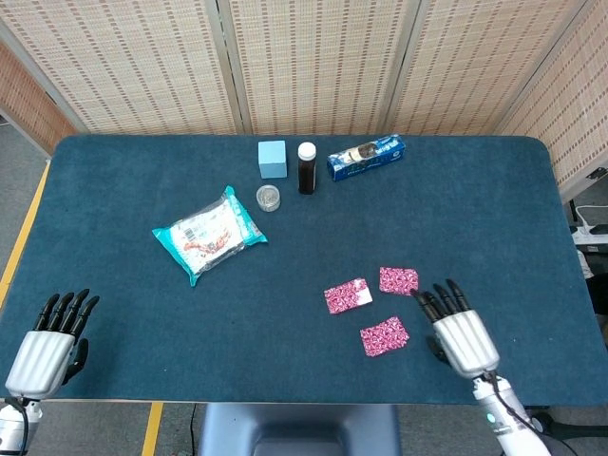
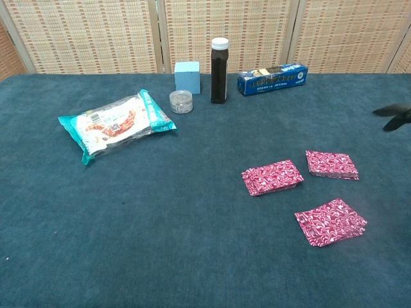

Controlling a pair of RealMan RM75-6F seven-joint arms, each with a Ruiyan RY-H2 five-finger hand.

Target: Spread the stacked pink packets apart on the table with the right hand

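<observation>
Three pink packets (image 1: 384, 336) lying separately on the blue desk (image 1: 475, 209), right robot hand (image 1: 461, 334) just beside them, released with fingers spread, left robot hand (image 1: 46, 344) empty near the front corner; further back, one snack bag (image 1: 209, 234), jar (image 1: 269, 198), bottle (image 1: 306, 167), cube (image 1: 272, 159), box (image 1: 366, 157).

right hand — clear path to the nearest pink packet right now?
Probably yes. The right hand is open, holding nothing, just right of the nearest pink packet, with only bare table between them.
</observation>
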